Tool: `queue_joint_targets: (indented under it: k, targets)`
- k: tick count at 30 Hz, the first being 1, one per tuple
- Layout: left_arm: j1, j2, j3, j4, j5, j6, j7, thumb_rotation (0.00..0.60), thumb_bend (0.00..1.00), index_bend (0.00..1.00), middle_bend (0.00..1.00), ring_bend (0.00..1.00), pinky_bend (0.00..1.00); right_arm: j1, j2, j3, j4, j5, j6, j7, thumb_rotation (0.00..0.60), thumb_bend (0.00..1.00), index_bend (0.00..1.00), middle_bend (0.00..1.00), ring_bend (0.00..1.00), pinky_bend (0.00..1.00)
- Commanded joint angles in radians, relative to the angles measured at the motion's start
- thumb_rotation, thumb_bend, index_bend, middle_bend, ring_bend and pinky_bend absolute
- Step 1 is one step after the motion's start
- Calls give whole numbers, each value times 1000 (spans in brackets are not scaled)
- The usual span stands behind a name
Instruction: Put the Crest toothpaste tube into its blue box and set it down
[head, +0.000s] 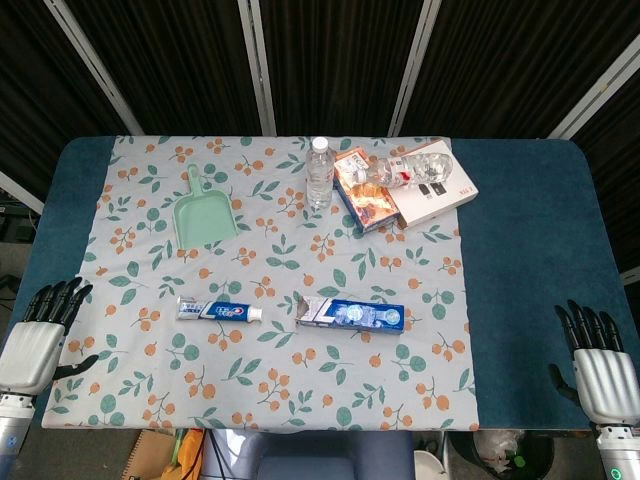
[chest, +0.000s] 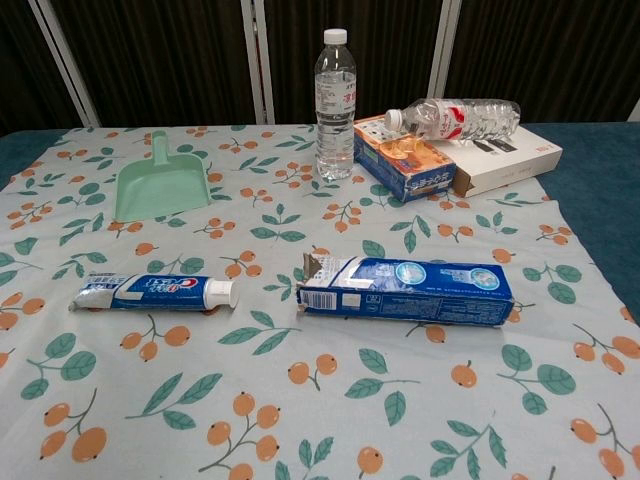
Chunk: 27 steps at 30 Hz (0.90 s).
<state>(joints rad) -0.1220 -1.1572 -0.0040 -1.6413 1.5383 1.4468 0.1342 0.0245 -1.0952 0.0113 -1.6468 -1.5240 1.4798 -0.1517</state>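
One toothpaste tube (head: 219, 312) lies flat on the cloth (head: 150, 370) at the worktop's 7 o'clock, cap toward the one blue box (head: 351, 314), which lies just apart at its 3 o'clock with its flap end open. Toward 12 o'clock are two bottles, one upright (head: 319, 173) and one lying (head: 412, 167) on two boxes (head: 405, 190), plus one green dustpan (head: 205, 212). Both the left hand (head: 38, 335) and right hand (head: 598, 360) hang at the near corners, fingers spread and holding nothing.

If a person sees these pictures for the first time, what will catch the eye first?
Probably the blue box, lying mid-cloth with its open flap facing the toothpaste tube to its left. Behind them, an upright water bottle stands beside a second bottle lying on two boxes; a green dustpan lies far left.
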Motion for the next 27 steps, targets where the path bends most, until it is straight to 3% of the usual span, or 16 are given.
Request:
queue_joint_targets:
  k: [1,14,18,22,27]
  targets:
    - [0,0,0,0,1,1,1,600,0,0,0,0,0,0,1,-1,0,-1,0,1,600,355,0,0,0,0]
    - [0,-3,-1,7,7,6,-2,600,0,0,0,0,0,16,1,-11,-10,-54,-6,21,600,343,0,0,0,0]
    - [-2,-4,0,9,8,2,-8,600,0,0,0,0,0,55,-5,-4,-75,-45,-70,21,600,336,0,0,0,0]
    - [-5,-5,-1,11,8,-1,-10,600,0,0,0,0,0,129,-24,39,-177,-2,-168,-7,600,335,0,0,0,0]
    - [-10,-4,1,10,6,-13,-13,600,0,0,0,0,0,260,-98,128,-261,97,-307,-123,600,334,0,0,0,0]
